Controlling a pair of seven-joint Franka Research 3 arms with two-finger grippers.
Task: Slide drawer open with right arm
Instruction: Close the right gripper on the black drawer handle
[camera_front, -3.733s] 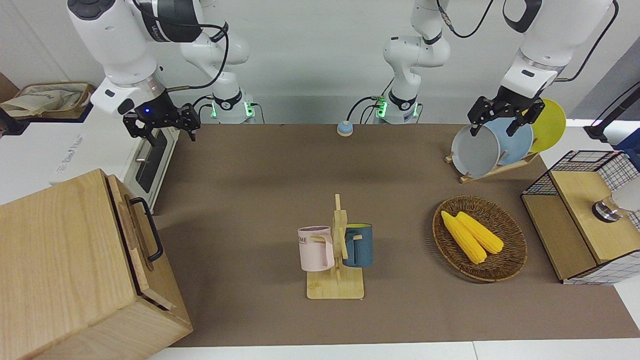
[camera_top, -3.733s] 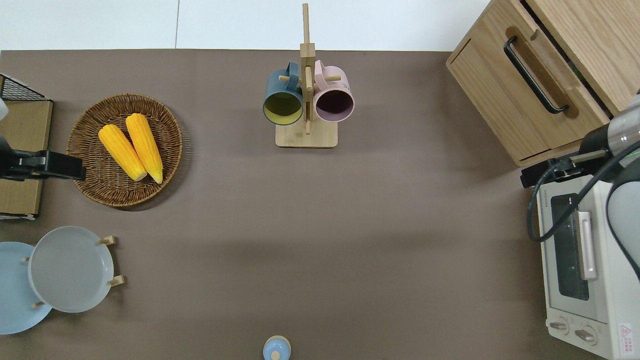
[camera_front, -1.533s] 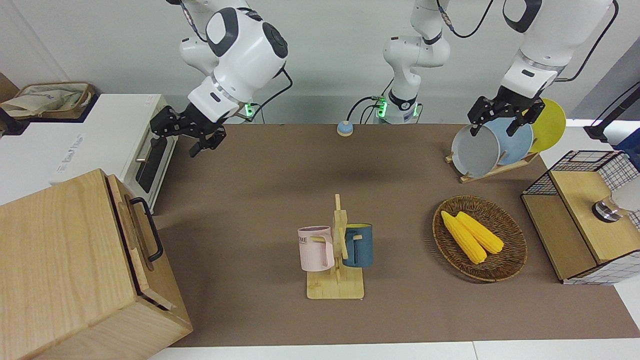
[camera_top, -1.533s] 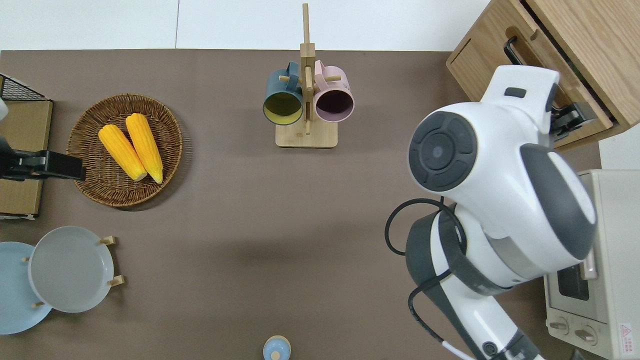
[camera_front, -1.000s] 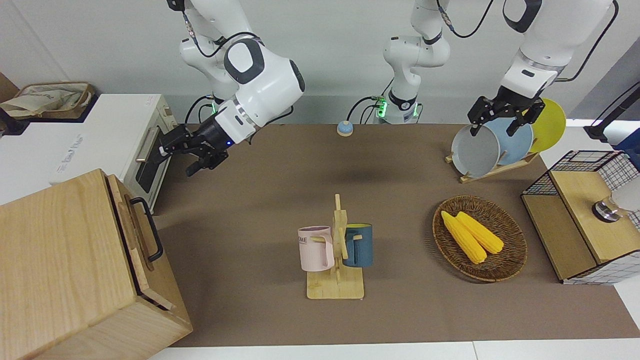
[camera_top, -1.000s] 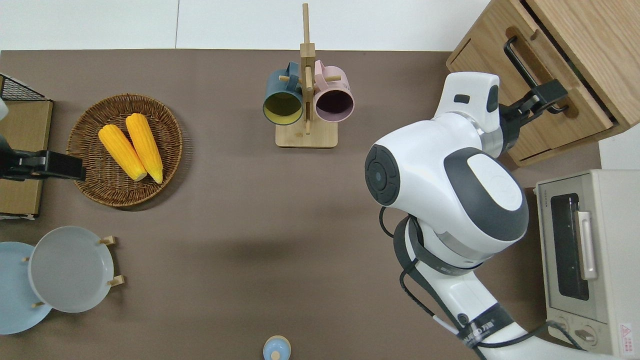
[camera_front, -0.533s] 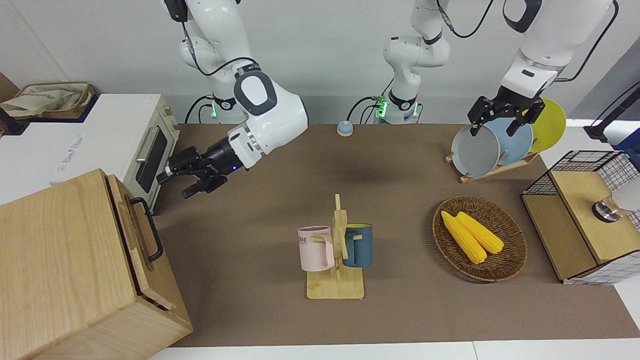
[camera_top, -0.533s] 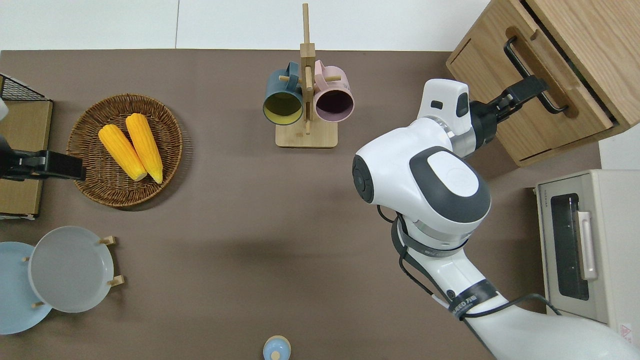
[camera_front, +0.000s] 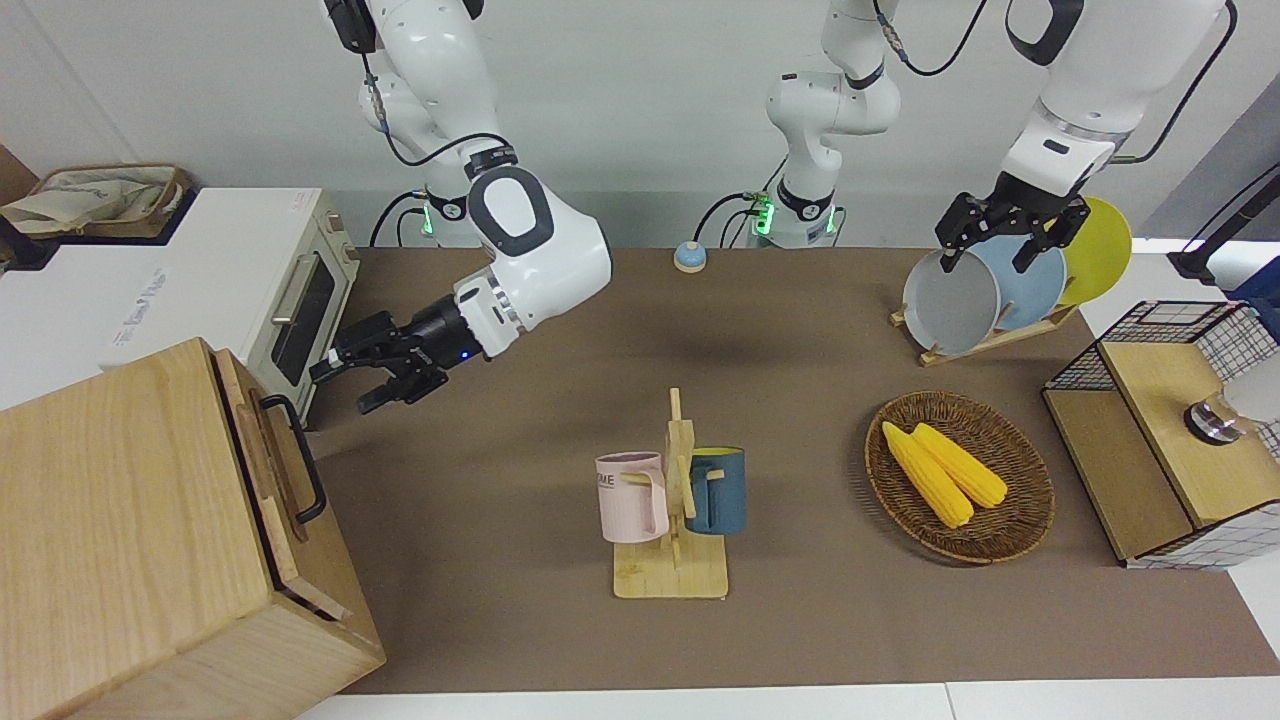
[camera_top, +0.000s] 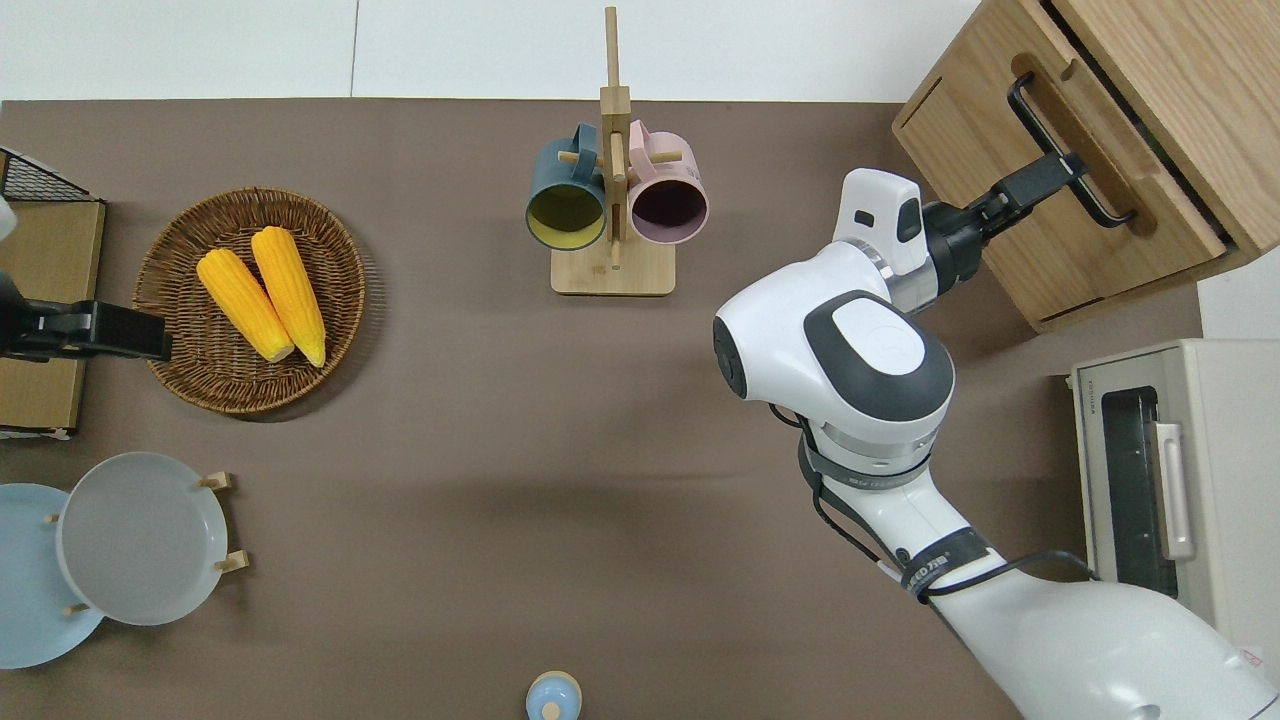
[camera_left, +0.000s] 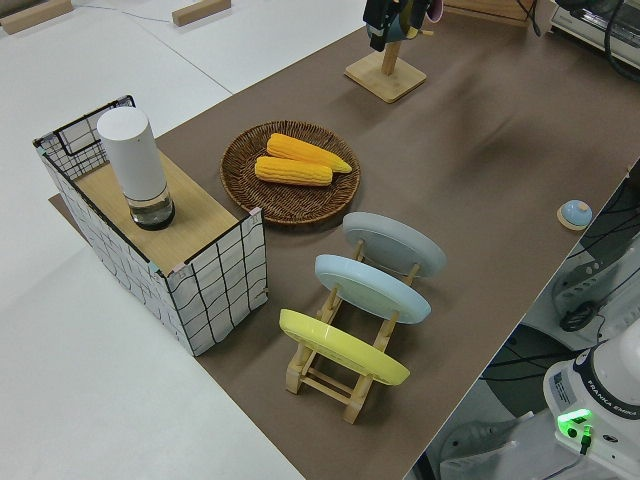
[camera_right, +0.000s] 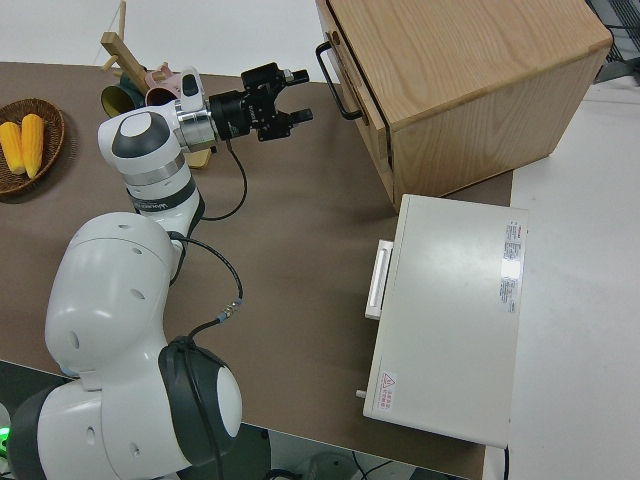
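My right claw (camera_front: 350, 385) was turned sideways, its fingers spread wide and holding nothing, because the handle (camera_top: 1068, 150) I wanted is a black bar standing off the front of the drawer (camera_top: 1085, 135), and a bar like this is taken from the side, one finger on each side of it. From overhead the claw (camera_top: 1045, 175) lay over the middle of the bar; in the front and right side views a gap showed between fingers and bar, so I judged that I had not yet reached it. The drawer sat in the top of the pale wooden cabinet (camera_front: 130, 530), at the right arm's end of the bench (camera_front: 560, 330), farther from the robots than the white toaster oven (camera_front: 200, 280). It looked closed or nearly closed; a dark slit ran along its front, and I could not tell more. My left claw (camera_front: 1010, 235) was parked, and its fingers stood wide open.

The bench had a brown mat. On it stood a wooden mug stand (camera_front: 675, 520) with a pink mug (camera_front: 630, 497) and a blue mug (camera_front: 718, 490), a wicker tray (camera_front: 1010, 530) with two corn cobs (camera_front: 940, 470), a rack of plates (camera_left: 370, 290), a small wire-mesh shelf (camera_left: 170, 250) and a small blue button (camera_top: 552, 695). The wall was plain and pale.
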